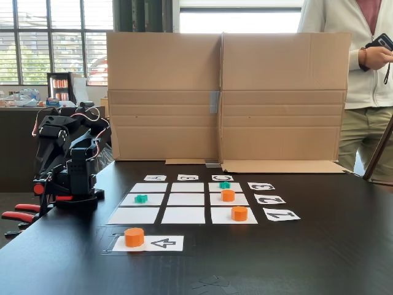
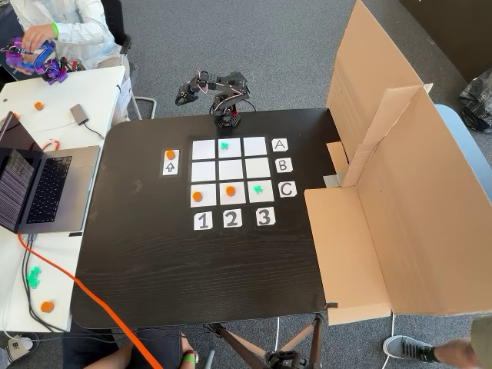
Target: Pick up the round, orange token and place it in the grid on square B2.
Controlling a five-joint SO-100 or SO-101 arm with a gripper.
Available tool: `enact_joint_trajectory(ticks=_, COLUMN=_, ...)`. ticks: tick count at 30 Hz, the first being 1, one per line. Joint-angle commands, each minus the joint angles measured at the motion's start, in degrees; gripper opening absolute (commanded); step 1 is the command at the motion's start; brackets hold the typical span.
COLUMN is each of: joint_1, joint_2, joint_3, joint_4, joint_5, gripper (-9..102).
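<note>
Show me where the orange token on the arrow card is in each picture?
Table-level fixed view: the orange token sits low and left of centre, on the arrow card, in front of the grid.
High fixed view: the same token sits upper left, left of the grid.
Shared landmark: the arrow card beneath it.

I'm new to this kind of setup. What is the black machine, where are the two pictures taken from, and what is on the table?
The black machine is a small robot arm, folded at the table edge; I cannot tell how its claw stands. One fixed view looks across the table at a cardboard screen; the other looks down from above. A paper grid of nine squares holds two orange tokens and two teal ones. The centre square is bare. Another orange token sits on an arrow card.
</note>
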Motion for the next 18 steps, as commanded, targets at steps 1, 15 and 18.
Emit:
enact_joint_trajectory(ticks=1, joint_1=-1.4, joint_2=-5.1, joint_3=-10.0, joint_4=4.1, joint_5=-0.9, gripper=6)
enact_joint_trajectory(ticks=15, joint_1=-6.2, joint_2=-29.4, joint_3=-38.8, joint_4=23.4, joint_5=-4.9, gripper=46)
enact_joint_trajectory(ticks=18, joint_1=-7.1, joint_2=-34.1, joint_3=-43.1, joint_4=24.3, joint_5=-5.9, gripper=50)
